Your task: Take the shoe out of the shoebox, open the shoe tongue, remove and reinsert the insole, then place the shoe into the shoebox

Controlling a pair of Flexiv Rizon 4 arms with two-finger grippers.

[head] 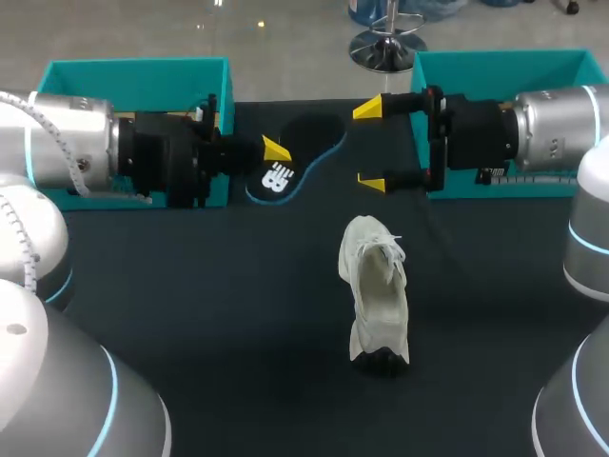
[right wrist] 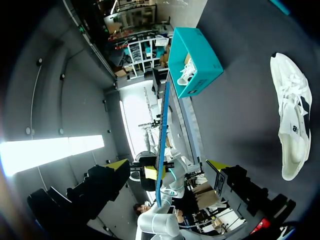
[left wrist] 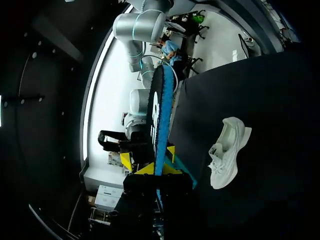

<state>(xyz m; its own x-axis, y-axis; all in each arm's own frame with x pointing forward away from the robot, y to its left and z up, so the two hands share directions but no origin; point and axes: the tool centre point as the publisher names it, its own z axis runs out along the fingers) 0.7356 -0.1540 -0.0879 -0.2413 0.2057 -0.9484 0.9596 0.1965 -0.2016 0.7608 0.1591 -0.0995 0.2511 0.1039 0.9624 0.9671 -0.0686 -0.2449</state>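
Note:
The white shoe (head: 376, 286) stands upright on the black table, toward the front; it also shows in the wrist views (left wrist: 227, 152) (right wrist: 292, 115). My left gripper (head: 276, 150) is shut on the heel end of a black insole (head: 290, 157) with a blue rim, held above the table at the back. From the left wrist the insole (left wrist: 159, 115) is edge-on, sticking out from between the yellow tips of the left gripper (left wrist: 154, 167). My right gripper (head: 371, 145) stands open just right of the insole's toe end, holding nothing. Ahead of the right gripper (right wrist: 167, 167), the insole (right wrist: 162, 130) lines up with the gap between its fingers.
A teal shoebox (head: 133, 76) stands at the back left behind my left arm; in the right wrist view this box (right wrist: 195, 50) holds another white shoe (right wrist: 187, 70). A second teal box (head: 504, 67) stands at the back right behind my right arm.

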